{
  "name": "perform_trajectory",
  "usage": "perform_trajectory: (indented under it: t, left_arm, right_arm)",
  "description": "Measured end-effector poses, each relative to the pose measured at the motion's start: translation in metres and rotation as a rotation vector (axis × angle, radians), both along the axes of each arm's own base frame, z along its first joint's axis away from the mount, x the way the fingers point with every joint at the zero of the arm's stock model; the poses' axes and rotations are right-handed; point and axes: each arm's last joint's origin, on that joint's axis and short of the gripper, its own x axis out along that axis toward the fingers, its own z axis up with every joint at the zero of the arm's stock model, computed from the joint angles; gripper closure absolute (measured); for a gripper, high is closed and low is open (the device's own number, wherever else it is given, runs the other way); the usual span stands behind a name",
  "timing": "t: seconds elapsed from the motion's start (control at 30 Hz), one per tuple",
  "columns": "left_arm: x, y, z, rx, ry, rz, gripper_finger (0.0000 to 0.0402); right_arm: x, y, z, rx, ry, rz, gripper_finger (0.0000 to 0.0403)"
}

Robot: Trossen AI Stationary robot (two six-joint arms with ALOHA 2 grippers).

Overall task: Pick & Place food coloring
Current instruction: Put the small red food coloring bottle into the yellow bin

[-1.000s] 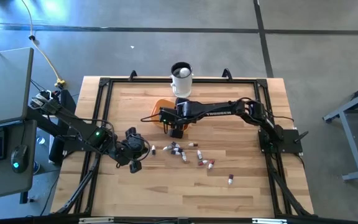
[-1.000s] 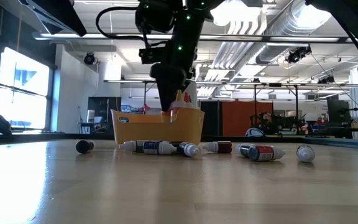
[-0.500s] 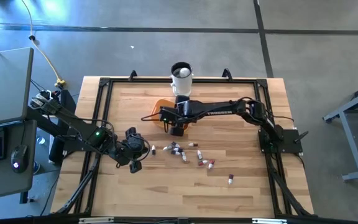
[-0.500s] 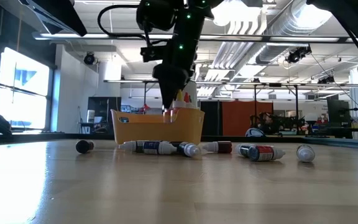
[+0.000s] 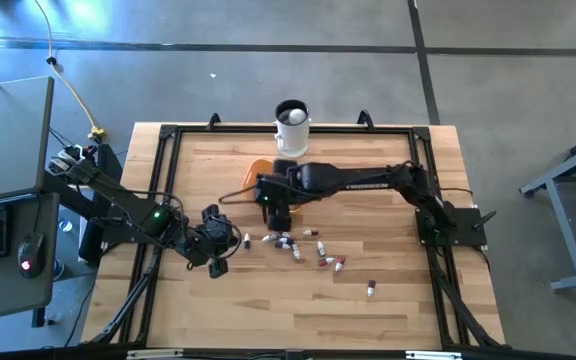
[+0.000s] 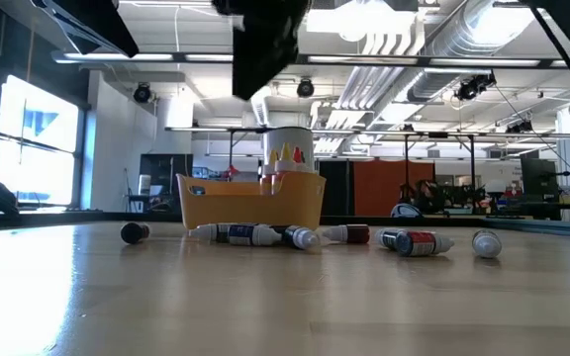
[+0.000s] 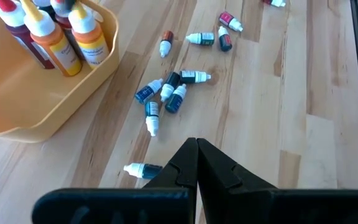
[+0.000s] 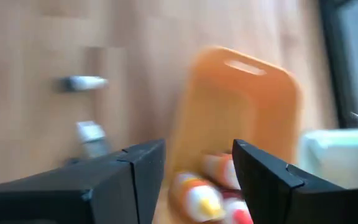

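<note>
Hovering over the orange tray, jaws released and empty

Right gripper (image 5: 274, 203) is hanging spread above the orange tray (image 5: 256, 172), which is holding upright dropper bottles (image 7: 61, 34); more food coloring bottles (image 5: 286, 241) are lying scattered on the table (image 5: 388, 290) just nearer. Left gripper (image 5: 218, 262) is waiting clenched at the near left. Descending squarely across one bottle's body, clear of its neighbours, would likely be giving the cleanest grasp.

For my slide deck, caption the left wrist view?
Shut left fingers point at scattered food coloring bottles beside an orange bowl holding upright ones.
</note>
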Motion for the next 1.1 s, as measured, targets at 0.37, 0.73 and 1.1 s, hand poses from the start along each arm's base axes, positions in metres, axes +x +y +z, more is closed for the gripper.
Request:
perform_trajectory:
  t: [0.37, 0.73, 1.1]
  left_arm:
    - [0.004, -0.002, -0.003, 0.001, 0.005, -0.002, 0.0402]
    - [0.031, -0.018, -0.015, -0.038, -0.085, 0.011, 0.0402]
    - [0.045, -0.023, -0.027, 0.010, -0.108, 0.066, 0.0402]
  right_arm:
    - [-0.040, 0.089, -0.018, 0.146, 0.332, 0.079, 0.0221]
    - [-0.095, 0.129, -0.109, 0.187, 0.750, -0.035, 0.0222]
    - [-0.138, 0.125, -0.109, 0.039, 0.678, -0.066, 0.0222]
